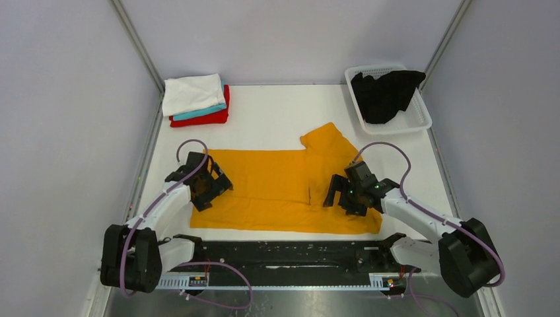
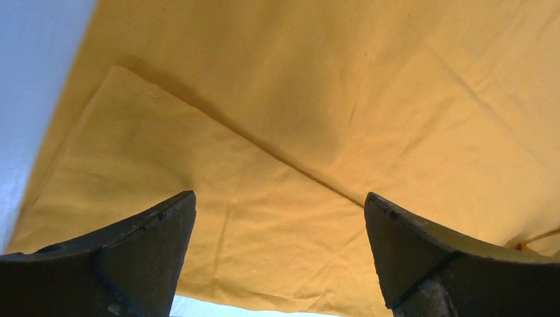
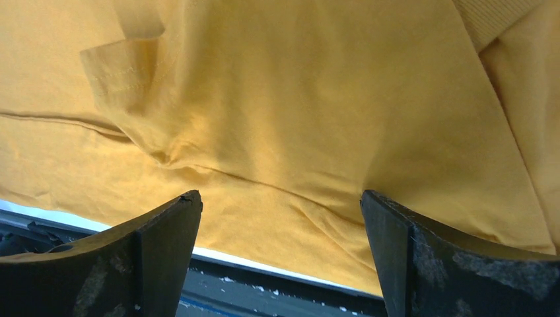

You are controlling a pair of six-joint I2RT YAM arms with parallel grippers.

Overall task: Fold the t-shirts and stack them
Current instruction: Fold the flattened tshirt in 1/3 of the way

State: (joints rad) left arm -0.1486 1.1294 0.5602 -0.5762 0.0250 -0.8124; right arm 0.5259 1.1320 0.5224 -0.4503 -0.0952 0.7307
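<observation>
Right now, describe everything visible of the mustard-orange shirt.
The mustard-orange shirt lies flat on the white table, partly folded: soft, matte, cotton-looking cloth with creases, one sleeve sticking out toward the far right. The left gripper and right gripper sit over its two ends, jaws open; contact is unclear.

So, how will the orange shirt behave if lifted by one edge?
The orange shirt is probably floppy: it lies flat with soft creases and a folded layer, so it would drape. It looks thin, likely light. Pushing would probably bunch it.
</observation>
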